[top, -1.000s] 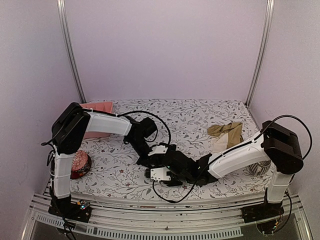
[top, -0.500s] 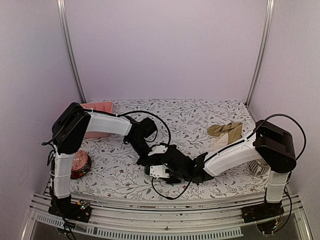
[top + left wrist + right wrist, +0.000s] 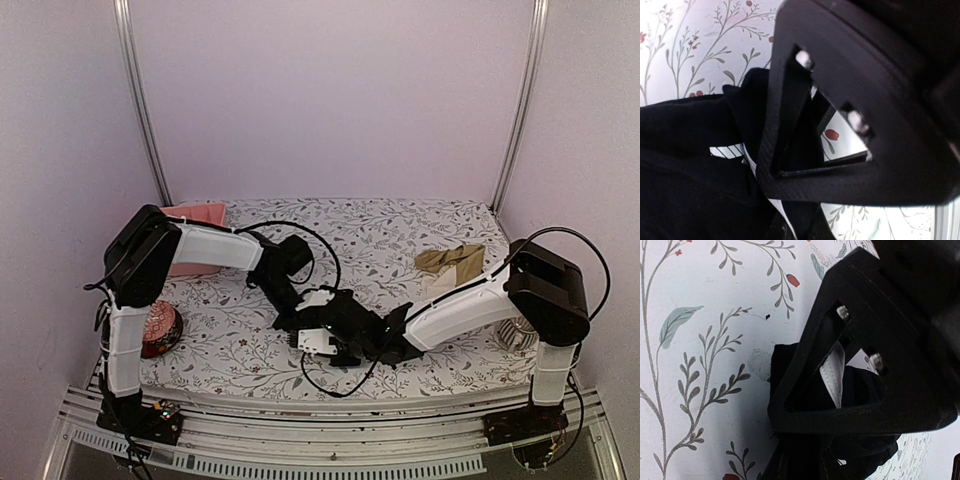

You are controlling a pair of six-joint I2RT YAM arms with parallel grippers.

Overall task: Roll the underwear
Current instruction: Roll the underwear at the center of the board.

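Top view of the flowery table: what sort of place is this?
Likely a robot test booth: plain lilac walls and metal rails box in a cloth-covered table, and a left arm and right arm bolted at its near edge handle black underwear.

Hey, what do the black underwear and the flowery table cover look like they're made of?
Black underwear: soft matte knit cloth, probably cotton or a blend; it bunches into limp, deep folds.
Table cover: white, matte, with a flat printed floral pattern. No weave shows, so it could be either cloth or vinyl.
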